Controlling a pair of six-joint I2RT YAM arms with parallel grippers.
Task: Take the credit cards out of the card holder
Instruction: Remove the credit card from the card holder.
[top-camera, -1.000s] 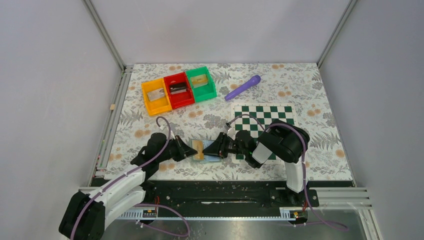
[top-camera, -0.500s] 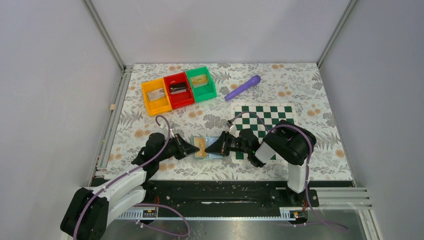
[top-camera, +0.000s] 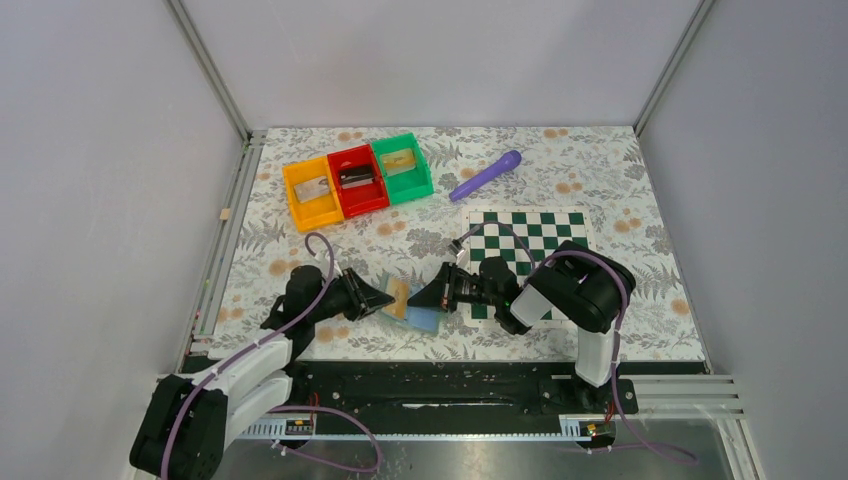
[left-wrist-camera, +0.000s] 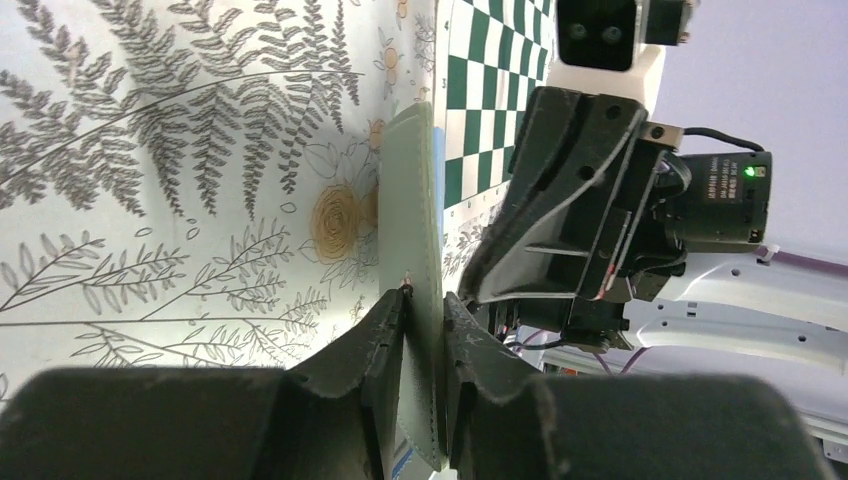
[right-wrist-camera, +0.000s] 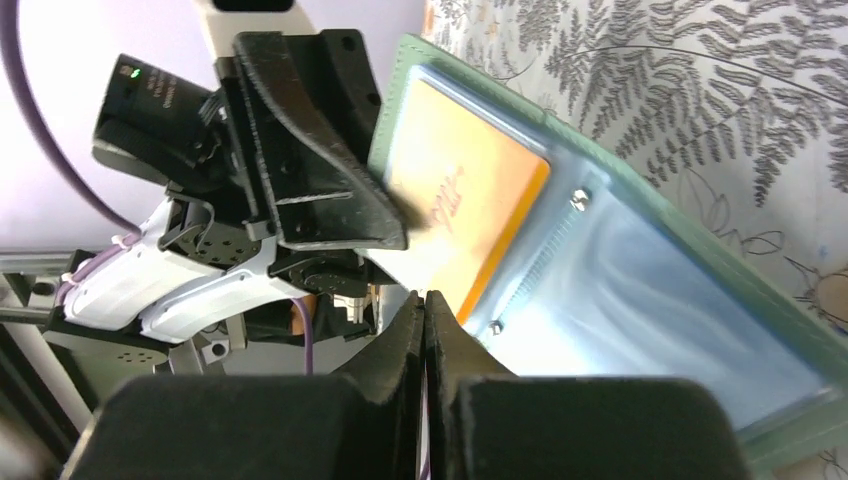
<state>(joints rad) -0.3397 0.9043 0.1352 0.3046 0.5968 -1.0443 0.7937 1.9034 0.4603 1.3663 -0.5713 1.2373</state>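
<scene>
The card holder is held spread between my two grippers near the table's front, all of it raised off the cloth. Its light-blue panels are edged teal. A tan credit card sits in the left pocket and also shows from above. My left gripper is shut on the holder's raised grey flap, seen edge-on. From above, the left gripper faces the right gripper. The right gripper is shut, its tips meeting on the card's near corner.
A green-and-white chessboard lies right of the holder, under the right arm. A purple toy microphone lies behind it. Orange, red and green bins stand at the back left. The frame rail runs along the near edge.
The right jaws have closed at the card's edge. The holder's left half has risen and the holder is now skewed. The left jaws have spread a little.
</scene>
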